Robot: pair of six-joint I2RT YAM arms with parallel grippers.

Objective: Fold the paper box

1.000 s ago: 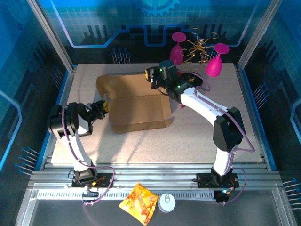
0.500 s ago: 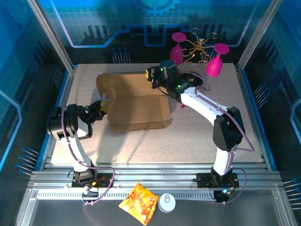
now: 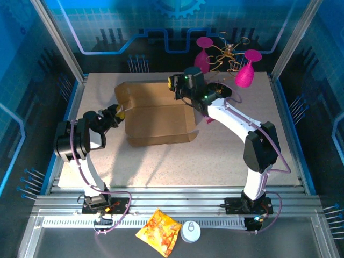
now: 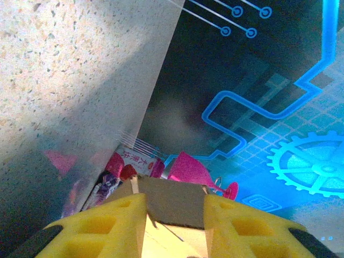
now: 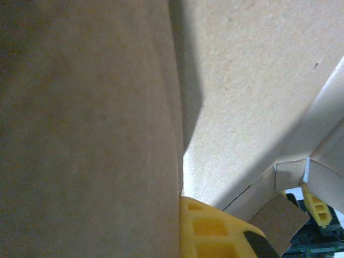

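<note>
Cardboard box (image 3: 156, 121) lay opened out at mid-table (image 3: 215, 156), far flap raised. Left gripper (image 3: 119, 114) sat at the box's left edge, jaws narrowly parted, a flap visible in the gap between its yellow fingers (image 4: 115, 223). Right gripper (image 3: 173, 86) was at the far edge, closed tight against a box panel.
</note>
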